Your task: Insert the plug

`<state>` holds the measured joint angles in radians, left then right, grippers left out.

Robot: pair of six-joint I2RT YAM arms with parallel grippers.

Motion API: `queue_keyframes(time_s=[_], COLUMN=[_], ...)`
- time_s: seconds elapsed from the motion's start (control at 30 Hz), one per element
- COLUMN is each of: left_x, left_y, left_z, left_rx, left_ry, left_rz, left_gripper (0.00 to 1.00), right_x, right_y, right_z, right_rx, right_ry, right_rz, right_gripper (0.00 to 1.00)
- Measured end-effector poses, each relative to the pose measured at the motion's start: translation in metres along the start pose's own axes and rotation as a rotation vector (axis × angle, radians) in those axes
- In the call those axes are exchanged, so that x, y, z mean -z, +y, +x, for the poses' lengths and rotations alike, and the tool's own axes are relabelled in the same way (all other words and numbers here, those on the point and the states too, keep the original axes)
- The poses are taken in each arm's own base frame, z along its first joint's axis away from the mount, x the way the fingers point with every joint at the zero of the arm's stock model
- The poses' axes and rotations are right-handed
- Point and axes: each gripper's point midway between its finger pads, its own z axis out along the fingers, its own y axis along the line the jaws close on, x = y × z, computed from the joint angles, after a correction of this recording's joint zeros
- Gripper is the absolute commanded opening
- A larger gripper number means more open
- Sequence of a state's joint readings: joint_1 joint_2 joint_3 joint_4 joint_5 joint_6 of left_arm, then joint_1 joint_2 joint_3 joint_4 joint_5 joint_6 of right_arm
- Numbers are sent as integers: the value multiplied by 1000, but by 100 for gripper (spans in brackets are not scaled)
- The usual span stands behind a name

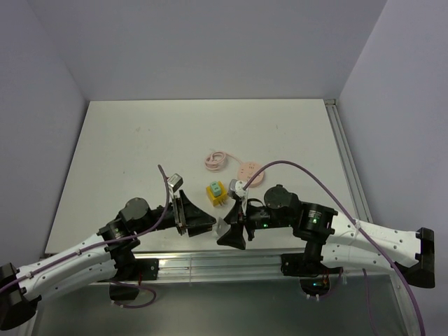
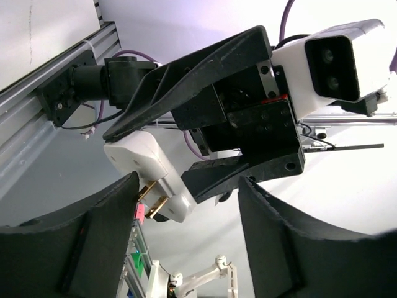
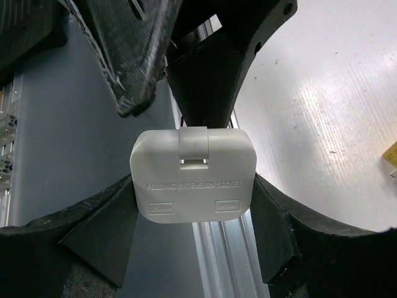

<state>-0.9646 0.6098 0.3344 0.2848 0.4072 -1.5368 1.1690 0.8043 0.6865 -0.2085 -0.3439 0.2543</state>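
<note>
The plug (image 3: pixel 192 177) is a white folding adapter. My right gripper (image 3: pixel 192 194) is shut on it, one finger on each side of its body. In the left wrist view its two brass prongs (image 2: pixel 151 197) stick out toward me and are close to the inner face of my left finger (image 2: pixel 118 205). The left gripper (image 2: pixel 189 186) is open, with a wide gap between the plug (image 2: pixel 139 155) and the other finger. From above, both grippers meet over the table's near edge, the left gripper (image 1: pixel 199 218) facing the right gripper (image 1: pixel 231 232), with the plug (image 1: pixel 222 227) between them.
A yellow block with a green face (image 1: pixel 215 194) stands on the white table (image 1: pixel 126 140) just beyond the grippers. Farther back lie a coiled pink cable (image 1: pixel 215 159) and a pink round disc (image 1: pixel 248 172). An aluminium rail (image 1: pixel 210 262) runs along the near edge.
</note>
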Motion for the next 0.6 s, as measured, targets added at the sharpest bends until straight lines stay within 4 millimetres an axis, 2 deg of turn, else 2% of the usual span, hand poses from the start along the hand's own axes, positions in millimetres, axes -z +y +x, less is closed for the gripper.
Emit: queue_keyframes(time_s=[0.17, 0.3, 0.37, 0.43, 0.47, 0.5, 0.57, 0.6], left_x=[-1, -3, -5, -7, -8, -8, -9, -9], left_y=[1, 8, 11, 16, 19, 21, 25, 25], left_z=[3, 4, 4, 4, 4, 5, 5, 5], left_rx=[-3, -3, 2, 6, 4, 1, -6, -12], left_ry=[19, 31, 39, 47, 51, 55, 61, 62], left_rz=[5, -7, -18, -37, -43, -51, -60, -60], left_gripper=[58, 38, 34, 8, 0, 1, 0, 0], right_x=[0, 1, 2, 2, 1, 2, 2, 2], right_y=[-2, -2, -4, -6, -7, -9, -11, -12], right_z=[-5, -9, -6, -1, 2, 4, 8, 9], right_rx=[17, 27, 31, 34, 33, 31, 25, 20], right_ry=[8, 26, 50, 80, 99, 113, 136, 141], right_rz=[17, 25, 35, 45, 50, 58, 74, 82], right_gripper=[0, 0, 0, 0, 0, 0, 21, 48])
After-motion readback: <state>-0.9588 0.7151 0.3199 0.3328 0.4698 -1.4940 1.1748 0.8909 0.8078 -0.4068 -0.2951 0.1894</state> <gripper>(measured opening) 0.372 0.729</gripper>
